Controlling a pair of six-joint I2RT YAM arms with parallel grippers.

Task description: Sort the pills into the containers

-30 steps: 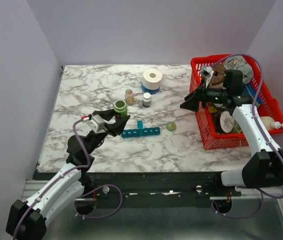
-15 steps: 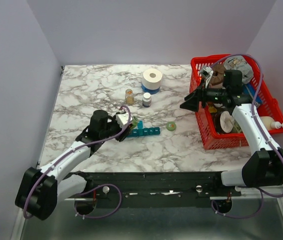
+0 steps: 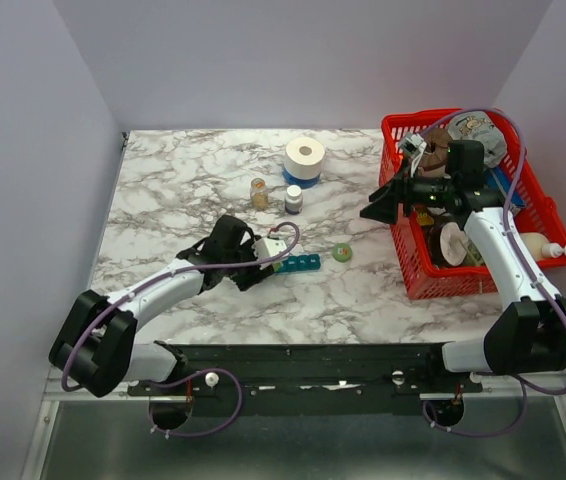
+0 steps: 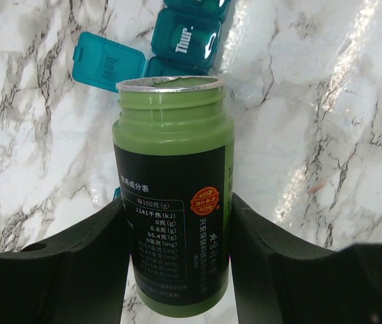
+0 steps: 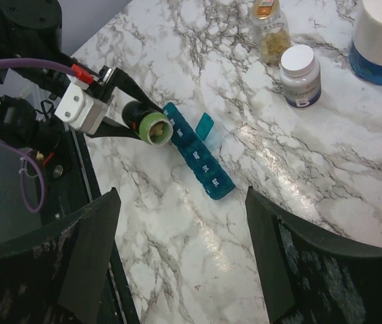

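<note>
The teal pill organizer (image 3: 301, 264) lies mid-table with one lid flipped open (image 5: 204, 126); it also shows in the right wrist view (image 5: 198, 158) and the left wrist view (image 4: 185, 35). My left gripper (image 3: 261, 260) is shut on an uncapped green bottle (image 4: 174, 202), tipped on its side with its open mouth (image 5: 154, 129) at the organizer's left end. Pale contents show in the mouth. My right gripper (image 3: 375, 200) is open and empty, held in the air left of the red basket; its fingers (image 5: 90, 250) frame the organizer from above.
A green cap (image 3: 342, 252) lies right of the organizer. An amber bottle (image 3: 259, 192), a white-capped bottle (image 3: 293, 199) and a white roll on a blue base (image 3: 305, 157) stand behind. The red mesh basket (image 3: 413, 272), full of items, sits at the right.
My left arm lowered to the organizer, and the green bottle went from upright to tipped with its mouth at the organizer. The right arm has not moved.
</note>
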